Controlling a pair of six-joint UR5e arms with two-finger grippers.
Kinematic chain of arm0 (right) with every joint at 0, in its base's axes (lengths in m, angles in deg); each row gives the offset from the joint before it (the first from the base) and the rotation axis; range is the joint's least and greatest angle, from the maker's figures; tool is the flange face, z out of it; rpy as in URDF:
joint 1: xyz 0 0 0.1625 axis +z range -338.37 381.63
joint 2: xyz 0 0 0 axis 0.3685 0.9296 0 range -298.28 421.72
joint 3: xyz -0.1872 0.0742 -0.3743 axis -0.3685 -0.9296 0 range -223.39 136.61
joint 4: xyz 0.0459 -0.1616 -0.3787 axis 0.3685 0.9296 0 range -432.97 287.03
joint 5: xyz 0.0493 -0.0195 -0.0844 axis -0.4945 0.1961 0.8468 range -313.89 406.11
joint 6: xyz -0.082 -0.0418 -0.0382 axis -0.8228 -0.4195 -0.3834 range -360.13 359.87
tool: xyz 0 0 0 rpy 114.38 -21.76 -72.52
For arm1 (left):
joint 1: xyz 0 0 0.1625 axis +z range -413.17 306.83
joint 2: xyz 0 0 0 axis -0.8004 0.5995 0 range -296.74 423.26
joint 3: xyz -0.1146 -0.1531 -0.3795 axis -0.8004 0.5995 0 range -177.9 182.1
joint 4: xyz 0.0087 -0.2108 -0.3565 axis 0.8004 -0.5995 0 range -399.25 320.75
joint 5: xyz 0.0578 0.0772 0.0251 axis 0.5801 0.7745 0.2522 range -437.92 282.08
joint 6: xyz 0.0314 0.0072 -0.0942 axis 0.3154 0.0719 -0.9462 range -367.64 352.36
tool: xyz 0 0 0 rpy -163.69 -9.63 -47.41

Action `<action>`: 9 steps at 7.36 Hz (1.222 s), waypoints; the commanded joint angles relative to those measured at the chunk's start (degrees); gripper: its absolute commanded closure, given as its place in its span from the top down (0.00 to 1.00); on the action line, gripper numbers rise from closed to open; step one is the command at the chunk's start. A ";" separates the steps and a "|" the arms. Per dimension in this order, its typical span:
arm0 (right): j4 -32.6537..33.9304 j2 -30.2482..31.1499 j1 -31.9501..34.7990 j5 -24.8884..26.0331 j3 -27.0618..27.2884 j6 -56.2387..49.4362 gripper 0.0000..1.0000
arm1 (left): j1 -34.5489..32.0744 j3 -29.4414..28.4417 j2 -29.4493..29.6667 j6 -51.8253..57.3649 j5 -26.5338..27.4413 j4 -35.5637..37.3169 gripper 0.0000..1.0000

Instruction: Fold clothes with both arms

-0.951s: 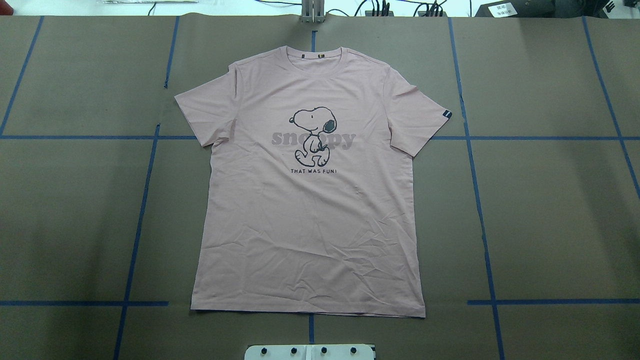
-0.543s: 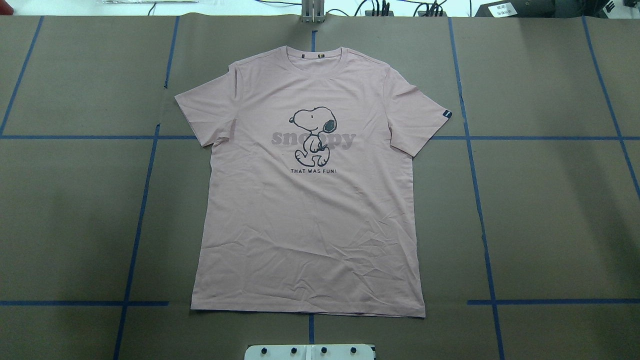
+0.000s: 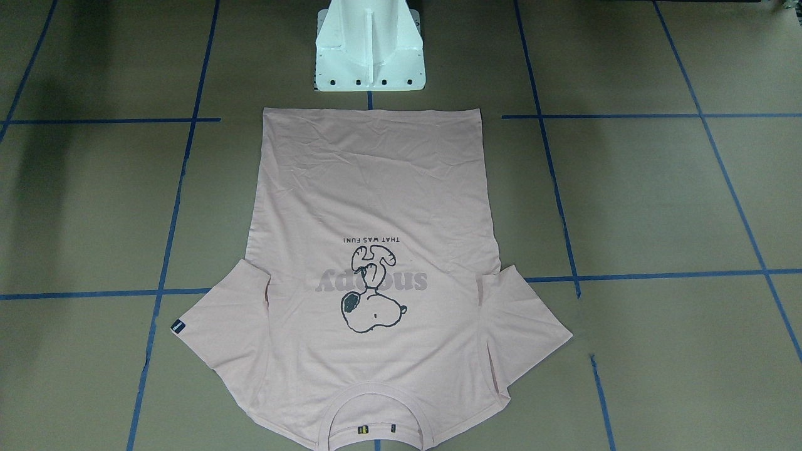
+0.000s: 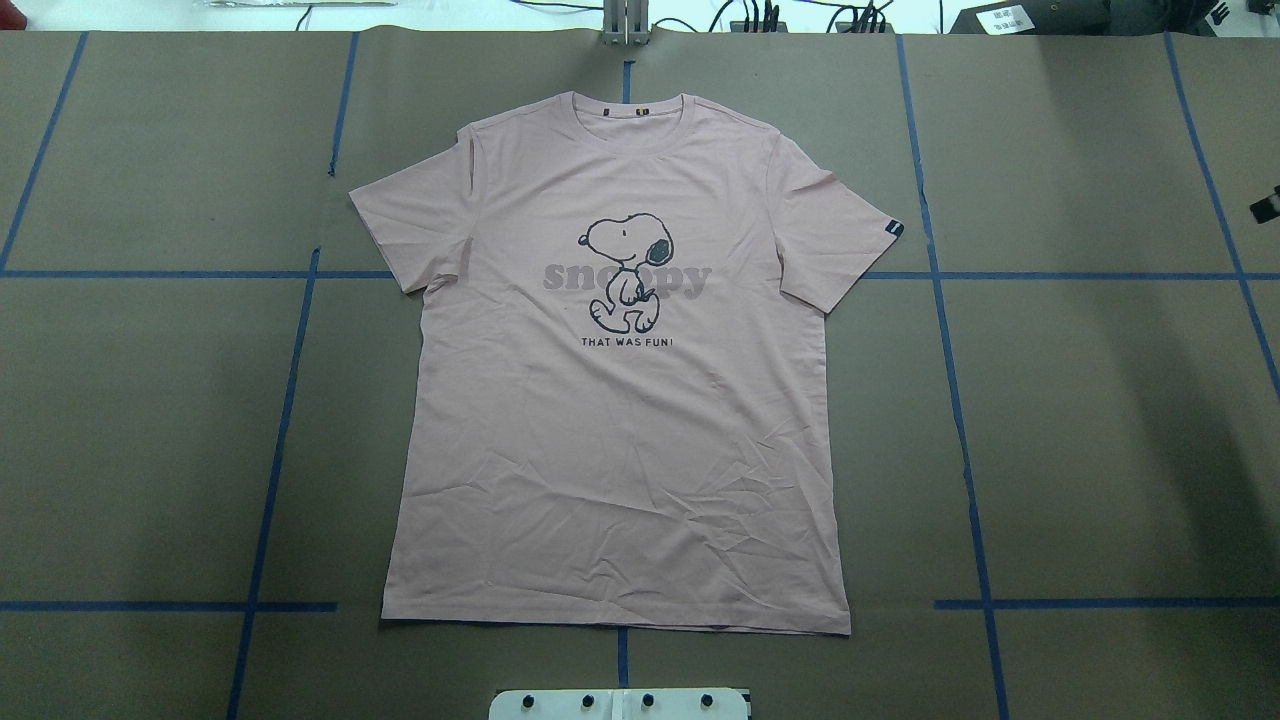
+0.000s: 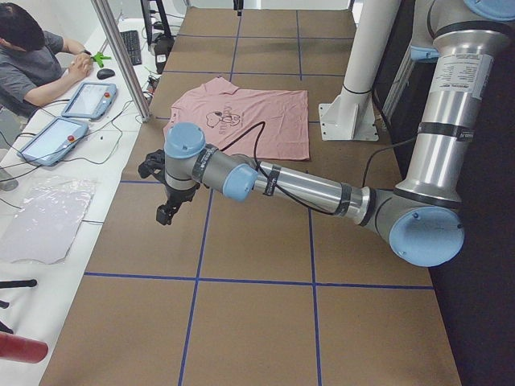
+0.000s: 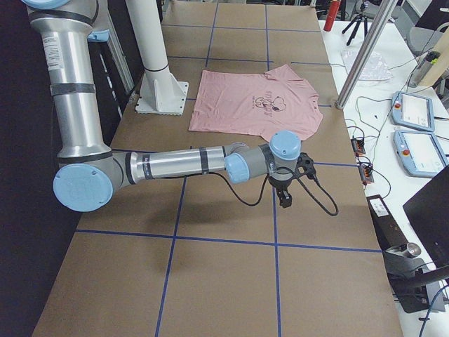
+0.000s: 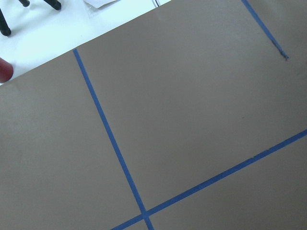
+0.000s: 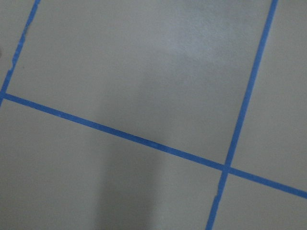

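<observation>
Both pincers hang above bare table, each well apart from the T-shirt (image 4: 620, 450). Seen from the table's left end, the left pincer (image 5: 165, 213) points down beside one of the blue tape lines (image 5: 201, 233), near the table's edge on the operators' side. From the other end, the right pincer (image 6: 285, 200) hangs likewise, just beside the crossing of two tape lines. Neither touches or holds anything. From these side views I cannot tell how far either one's jaws stand apart. Each wrist camera takes in brown cover and blue tape.

The left arm (image 5: 306, 189) and the right arm (image 6: 175, 165) reach out low and nearly level across the table (image 4: 1100, 450).

The pink T-shirt lies flat and print-up in the middle of the table, sleeves spread. Its hem is just beside the white pedestal (image 3: 369, 56) and its collar lies toward the far edge. Wide brown table lies open on both sides of it.

Along the operators' edge run a white bench (image 5: 48, 233) and a metal post (image 5: 121, 56), close by the left pincer.
</observation>
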 commanded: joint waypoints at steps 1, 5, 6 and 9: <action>-8.34 -8.26 -8.19 0.29 -5.95 18.05 1.00 | 3.45 -0.53 2.00 -2.35 0.19 -4.24 1.00; -8.80 -20.95 -21.75 15.59 -13.96 32.25 1.00 | 11.28 -4.64 2.88 -13.74 0.89 -12.00 1.00; -14.28 -21.14 -22.63 15.85 -17.11 32.88 1.00 | 11.37 -7.36 3.14 -17.78 0.98 -15.98 1.00; -19.70 -22.72 -26.32 19.01 -21.35 39.99 1.00 | 12.61 -7.56 3.58 -22.39 0.72 -16.46 1.00</action>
